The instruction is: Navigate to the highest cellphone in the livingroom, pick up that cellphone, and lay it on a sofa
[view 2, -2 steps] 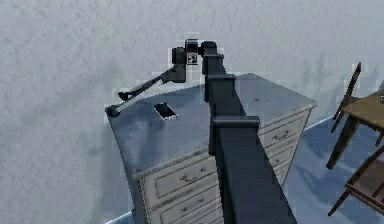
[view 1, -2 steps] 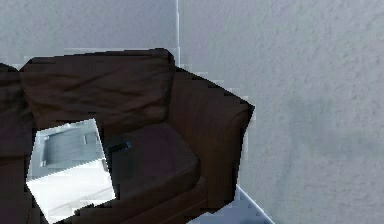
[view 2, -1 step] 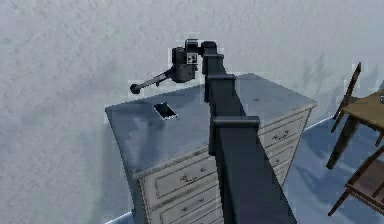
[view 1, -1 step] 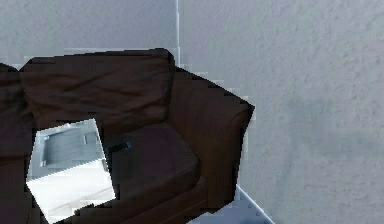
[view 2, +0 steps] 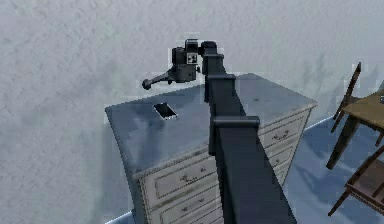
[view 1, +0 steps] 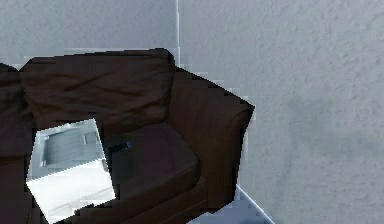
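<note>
The cellphone (view 2: 165,110) is lying flat on the grey top of a dresser (view 2: 270,100) with cream drawers, near the back wall. The arm (view 2: 235,140) reaches out over the dresser, and the gripper (view 2: 152,82) hangs above the phone with nothing in its fingers (just bare wall behind them). In the forward view there's a dark brown sofa (view 1: 200,130) in the corner with an open laptop (view 1: 70,165) on the seat.

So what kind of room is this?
Probably a living room: a dark brown cushioned sofa in a corner, a blue-grey dresser with drawers, and a brown wooden chair.
</note>
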### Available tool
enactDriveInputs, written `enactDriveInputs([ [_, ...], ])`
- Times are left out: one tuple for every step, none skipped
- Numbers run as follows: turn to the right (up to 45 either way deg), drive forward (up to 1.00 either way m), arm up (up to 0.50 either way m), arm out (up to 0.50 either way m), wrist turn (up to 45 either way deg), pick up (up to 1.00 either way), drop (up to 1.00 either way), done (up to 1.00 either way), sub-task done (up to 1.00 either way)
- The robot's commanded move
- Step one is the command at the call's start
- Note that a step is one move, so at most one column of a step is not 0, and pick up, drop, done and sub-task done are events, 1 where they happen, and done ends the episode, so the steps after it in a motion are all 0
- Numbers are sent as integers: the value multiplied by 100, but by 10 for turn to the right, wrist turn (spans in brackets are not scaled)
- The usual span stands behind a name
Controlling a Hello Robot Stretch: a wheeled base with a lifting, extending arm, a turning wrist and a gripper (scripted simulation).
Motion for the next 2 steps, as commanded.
enactDriveInputs([
  [0,0,-14,0,0,0,0,0,0],
  [0,0,0,0,0,100,0,0,0],
])
